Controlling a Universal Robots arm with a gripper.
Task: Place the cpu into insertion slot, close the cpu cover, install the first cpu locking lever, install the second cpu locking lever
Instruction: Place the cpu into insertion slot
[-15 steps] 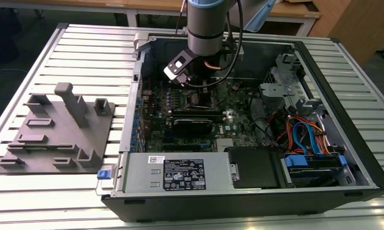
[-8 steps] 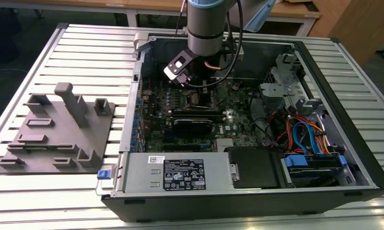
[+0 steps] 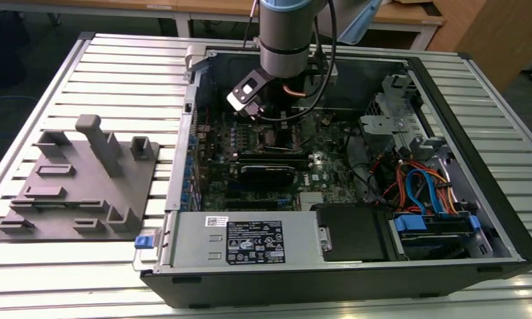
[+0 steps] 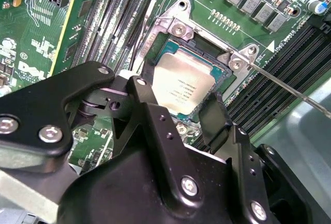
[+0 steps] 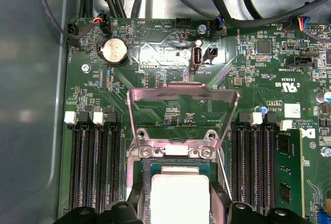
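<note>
The cpu (image 4: 183,87) (image 5: 180,195), a silver-topped square chip, lies level at the insertion slot (image 4: 207,44) (image 5: 146,168) on the green board. My gripper (image 4: 181,88) (image 5: 180,203) is directly over it, its black fingers (image 4: 146,76) held apart on either side of the chip. The cpu cover (image 5: 181,93) stands raised on its hinge behind the socket. A thin wire locking lever (image 4: 289,87) sticks out free beside the socket. In the exterior view the arm reaches down into the open computer case, and the gripper (image 3: 279,129) is low over the motherboard.
Long black memory slots (image 5: 93,167) (image 5: 253,167) flank the socket on both sides. Cables (image 3: 416,186) and a drive cage crowd the case toward the exterior view's right. A grey fixture plate (image 3: 80,186) lies on the slatted table at the exterior view's left.
</note>
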